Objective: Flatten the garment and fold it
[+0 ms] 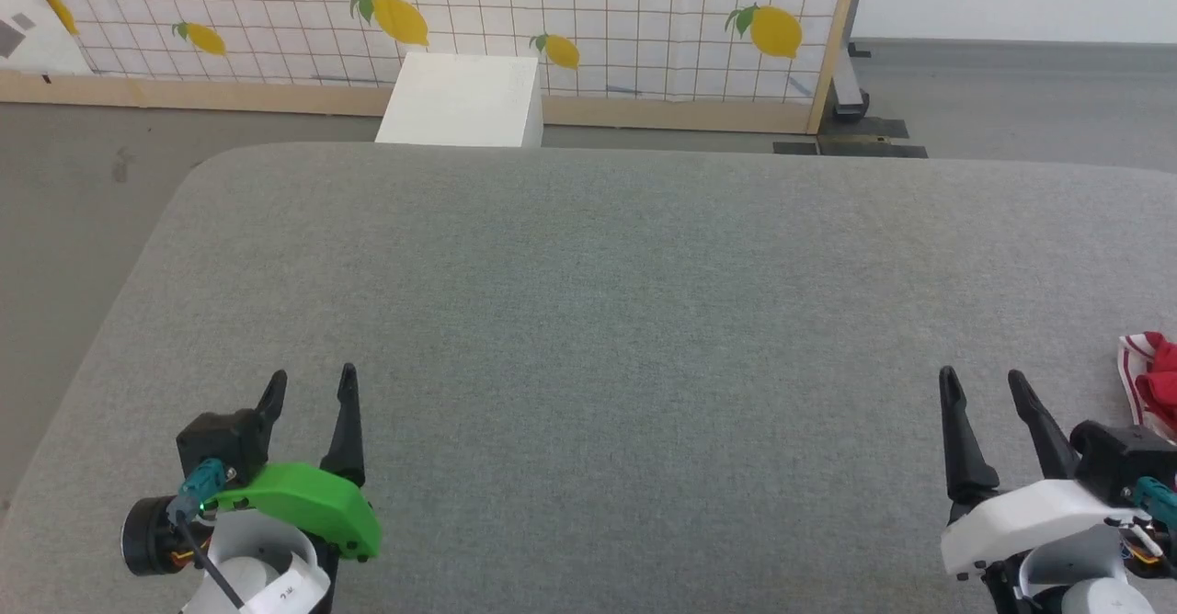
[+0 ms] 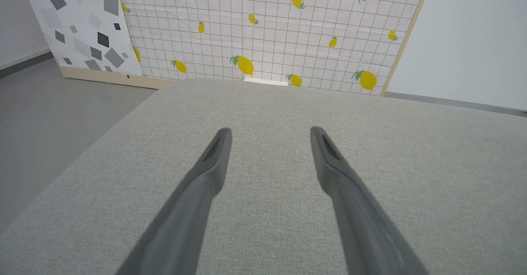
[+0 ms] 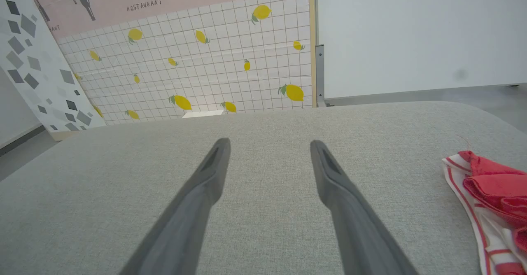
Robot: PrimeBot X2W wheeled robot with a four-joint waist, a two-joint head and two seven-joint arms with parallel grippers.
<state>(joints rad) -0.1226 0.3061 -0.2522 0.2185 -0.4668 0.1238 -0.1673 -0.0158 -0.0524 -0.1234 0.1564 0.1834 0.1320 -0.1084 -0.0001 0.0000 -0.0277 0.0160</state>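
Head view: left gripper (image 1: 313, 373) low at the near left, right gripper (image 1: 980, 373) low at the near right, both over the grey fabric-covered tabletop (image 1: 644, 274). Fingers of each spread wide, nothing between them, not touching the cloth surface as far as I can tell.

The garment (image 1: 1154, 384) lies bunched at the far right edge of the tabletop, just beside the right gripper's outer side and apart from it. Red folds, white trim with red stripes.

Judgement: arms look parked in a ready pose, apart and symmetrical, fingers pointing away from the robot. Flattening not begun. The shirt sits off to one side, so the right arm seems the natural one to reach it and drag it toward the bare middle.

Right wrist view: same red heap at the right margin, striped hem draped toward the near edge.

Hard to make out:
- most of the garment is cut off by the frame edge in both views; sleeves, collar, chest lettering not readable
- how far it runs over the tabletop's edge, unknown

Background: lemon-print panel (image 1: 588, 26), white box (image 1: 464, 99) on the floor behind.
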